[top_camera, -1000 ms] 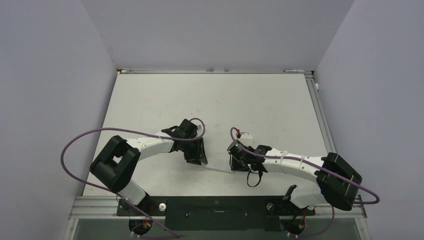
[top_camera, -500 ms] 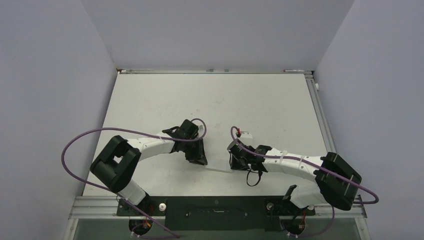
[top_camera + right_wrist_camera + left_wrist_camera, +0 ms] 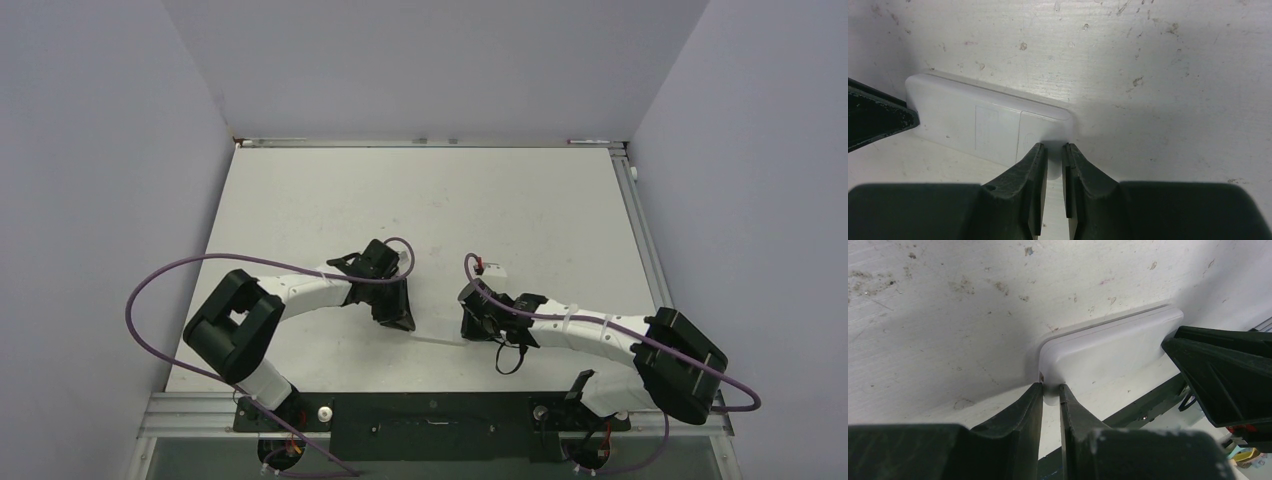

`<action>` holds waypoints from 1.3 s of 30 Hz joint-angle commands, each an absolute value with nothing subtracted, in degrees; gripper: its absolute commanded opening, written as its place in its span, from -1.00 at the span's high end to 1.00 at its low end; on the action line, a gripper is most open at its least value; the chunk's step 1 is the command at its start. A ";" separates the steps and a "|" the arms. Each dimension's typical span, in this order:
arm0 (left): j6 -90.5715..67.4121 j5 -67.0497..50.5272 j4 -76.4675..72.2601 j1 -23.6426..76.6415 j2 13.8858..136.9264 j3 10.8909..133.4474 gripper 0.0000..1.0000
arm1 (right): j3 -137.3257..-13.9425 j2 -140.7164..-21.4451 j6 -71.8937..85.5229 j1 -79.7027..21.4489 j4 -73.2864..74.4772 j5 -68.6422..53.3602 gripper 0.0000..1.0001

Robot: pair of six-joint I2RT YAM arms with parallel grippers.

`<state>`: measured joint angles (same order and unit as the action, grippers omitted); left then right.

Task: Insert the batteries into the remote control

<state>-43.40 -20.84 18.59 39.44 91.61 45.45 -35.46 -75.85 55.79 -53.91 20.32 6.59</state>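
**Student:** What is each pincer doing?

**Instructor:** The left pincer (image 3: 1049, 386) is clenching on one short end of the remote control (image 3: 1113, 347), catching only a corner between its fingertips (image 3: 1035, 395). The right pincer (image 3: 1054, 146) is gripping the opposite end in the same thin way. The handset is spanning the gap between the two arms, with its plain white back facing both wrist cameras. It is lying close to the tabletop (image 3: 1148, 60), though whether it is resting there cannot be told.

**Student:** What could go wrong from here?

**Instructor:** Both holds are shallow bites on smooth plastic. If one arm is twisting or pulling out of step with the other, the handset is likely to pivot or slip free. If one pincer is letting go, the other is carrying the full length from a single corner, so drooping or dropping is the probable failure. The batteries are not showing in any view. Only a small white piece (image 3: 495, 270) is showing at the right wrist, and it is part of the arm itself.
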 commanded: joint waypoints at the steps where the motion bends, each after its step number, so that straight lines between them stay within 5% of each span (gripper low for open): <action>1: -44.30 -20.34 17.21 41.84 93.86 46.55 0.73 | -34.62 -78.46 55.11 -54.49 16.19 2.03 0.67; 9: -42.23 -14.73 23.55 41.70 92.81 48.70 0.59 | -42.01 -77.08 47.60 -54.45 27.53 9.96 0.50; 14: -41.14 -9.20 28.67 41.20 90.10 50.95 0.38 | -46.95 -76.51 39.58 -54.26 31.14 11.90 0.16; 23: -42.39 -5.01 33.58 37.08 79.75 48.61 0.14 | -48.96 -79.44 21.54 -53.44 26.64 -2.44 -0.45; 39: -43.53 -10.55 35.18 29.04 63.74 41.65 -0.08 | -52.46 -89.33 9.80 -52.38 24.62 -10.40 -0.56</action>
<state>-42.87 -8.56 34.59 29.58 65.71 42.19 -50.65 -88.82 12.56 -52.84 26.96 -8.69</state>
